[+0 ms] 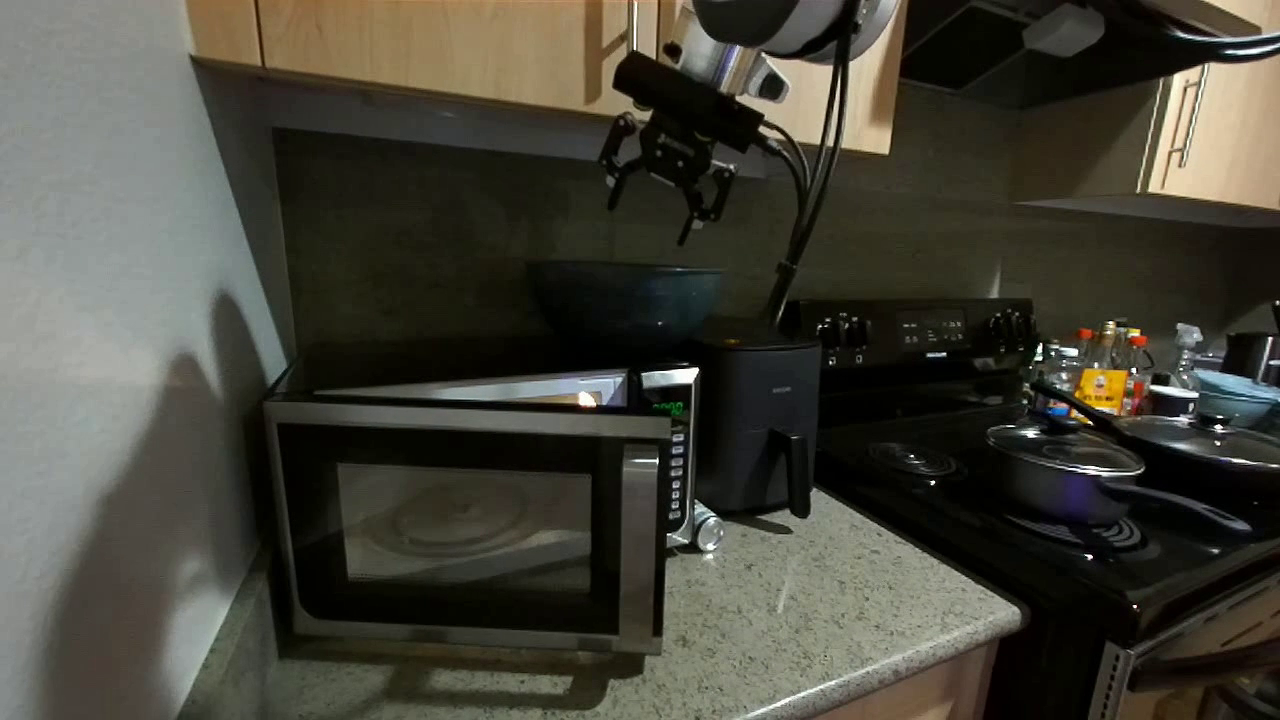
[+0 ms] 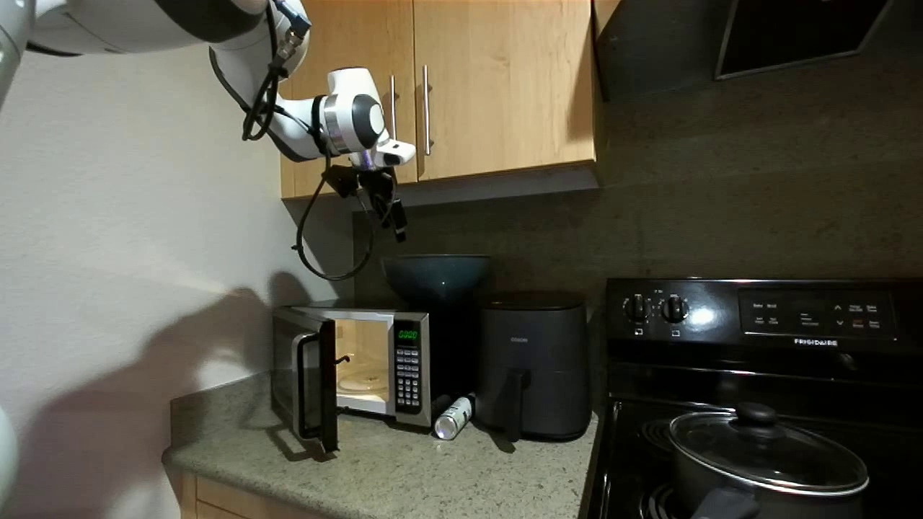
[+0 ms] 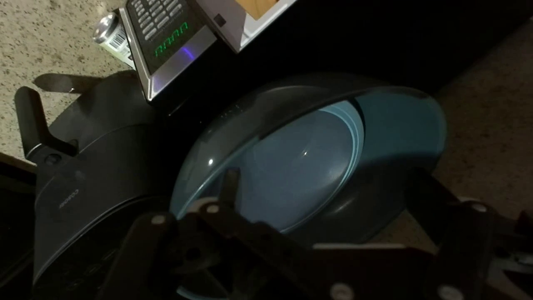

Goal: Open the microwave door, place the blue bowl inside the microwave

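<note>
The microwave [image 2: 412, 369] stands on the counter in the corner, its lit white interior visible in an exterior view. Its door [image 1: 465, 530] is swung partly open toward the front. Behind the microwave's right end, the blue bowl [image 1: 625, 300] sits upright and high; what bears it is too dark to make out. From the wrist view the bowl [image 3: 291, 166] shows a paler blue inside. My gripper [image 1: 649, 224] hangs above the bowl, tilted and apart from it in both exterior views. The fingers are spread wide with nothing between them.
A black air fryer [image 1: 755, 430] stands right of the microwave, with a can [image 2: 454, 418] lying between them. Wall cabinets [image 2: 505, 94] are close above the gripper. The stove holds a lidded pot [image 1: 1060, 470]. A cable loop [image 2: 335, 277] dangles from the arm.
</note>
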You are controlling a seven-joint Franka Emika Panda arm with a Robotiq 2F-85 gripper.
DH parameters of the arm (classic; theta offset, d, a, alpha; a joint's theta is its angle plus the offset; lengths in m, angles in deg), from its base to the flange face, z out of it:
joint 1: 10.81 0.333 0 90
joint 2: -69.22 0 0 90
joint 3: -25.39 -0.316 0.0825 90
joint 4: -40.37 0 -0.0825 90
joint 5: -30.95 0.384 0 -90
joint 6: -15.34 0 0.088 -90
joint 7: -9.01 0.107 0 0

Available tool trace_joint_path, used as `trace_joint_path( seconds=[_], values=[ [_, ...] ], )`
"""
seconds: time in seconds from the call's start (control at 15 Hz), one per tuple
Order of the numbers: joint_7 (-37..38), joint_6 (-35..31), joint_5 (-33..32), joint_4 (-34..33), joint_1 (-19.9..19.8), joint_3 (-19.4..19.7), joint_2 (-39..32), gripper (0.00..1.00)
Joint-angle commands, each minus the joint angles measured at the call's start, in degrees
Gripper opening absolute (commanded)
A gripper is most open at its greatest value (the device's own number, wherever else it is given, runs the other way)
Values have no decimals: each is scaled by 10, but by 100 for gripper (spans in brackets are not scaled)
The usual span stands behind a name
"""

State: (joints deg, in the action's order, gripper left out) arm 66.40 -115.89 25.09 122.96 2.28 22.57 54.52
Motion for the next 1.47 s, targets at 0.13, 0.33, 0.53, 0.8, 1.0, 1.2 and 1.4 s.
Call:
trace_joint_path(
  seconds=[0.13,0.33,0.53,0.8,1.0,1.2,1.4],
  values=[
    [-13,1,24,54,6,-24,18,100],
    [-39,3,48,97,10,-45,19,100],
    [-54,25,87,117,5,-55,3,100],
    [-54,65,113,128,0,-48,-10,100],
    [-53,88,120,126,-5,-44,-16,100],
    [-60,107,130,128,-8,-46,-14,100],
    [-84,127,145,138,-5,-54,-12,100]
  ],
)
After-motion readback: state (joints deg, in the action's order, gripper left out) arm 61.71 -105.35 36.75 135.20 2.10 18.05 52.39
